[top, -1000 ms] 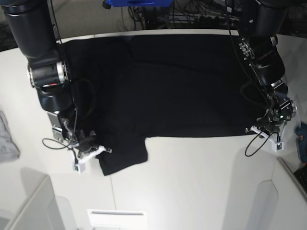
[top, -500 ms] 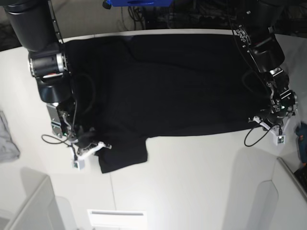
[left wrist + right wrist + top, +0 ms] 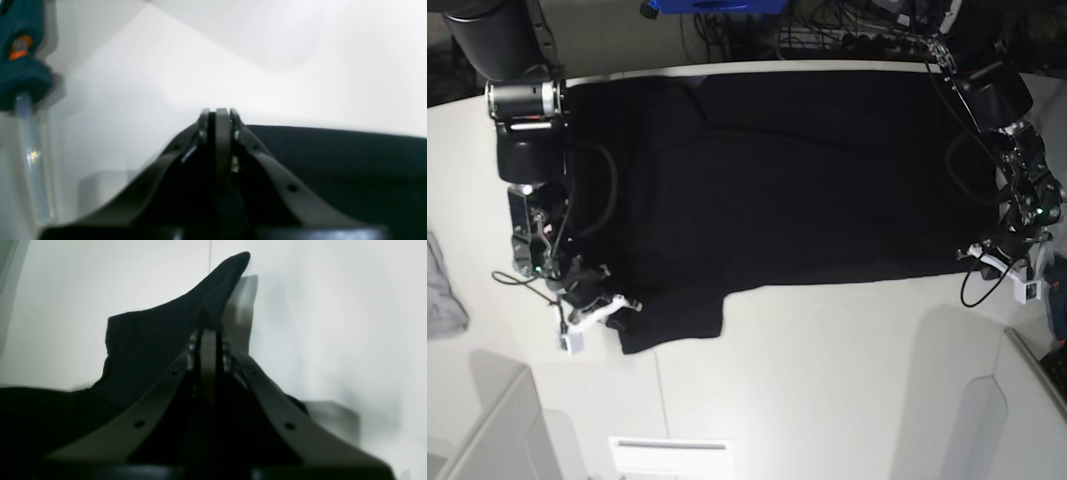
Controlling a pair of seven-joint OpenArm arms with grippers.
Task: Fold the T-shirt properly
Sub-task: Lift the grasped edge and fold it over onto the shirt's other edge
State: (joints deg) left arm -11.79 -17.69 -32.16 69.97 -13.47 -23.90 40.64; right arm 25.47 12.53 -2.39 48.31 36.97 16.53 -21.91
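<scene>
1. The T-shirt (image 3: 797, 170) is spread out, plain black side up, its near edge lifted off the worktop by my grippers, across the far half of the worktop (image 3: 827, 380); its far edge is running along the worktop's far edge.
2. One sleeve is sticking out toward the near edge at the base view's left side of the shirt.
3. My right end effector (image 3: 617, 305) is sitting at that sleeve, fingers pressed together. The right wrist view is showing black fabric (image 3: 160, 340) right at the tips and rising past them to a raised point, so I'm reading it as pinching the sleeve edge.
4. My left end effector (image 3: 997, 258) is sitting at the shirt's corner toward the base view's right edge of the worktop, fingers also pressed together (image 3: 218, 123). The shirt's edge (image 3: 333, 153) is caught between the tips.
5. A small grey cloth (image 3: 442, 290) is lying at the base view's left worktop edge, well apart from the shirt.
6. A teal tool with an orange band (image 3: 20, 56) is showing at the left wrist view's left edge.
</scene>
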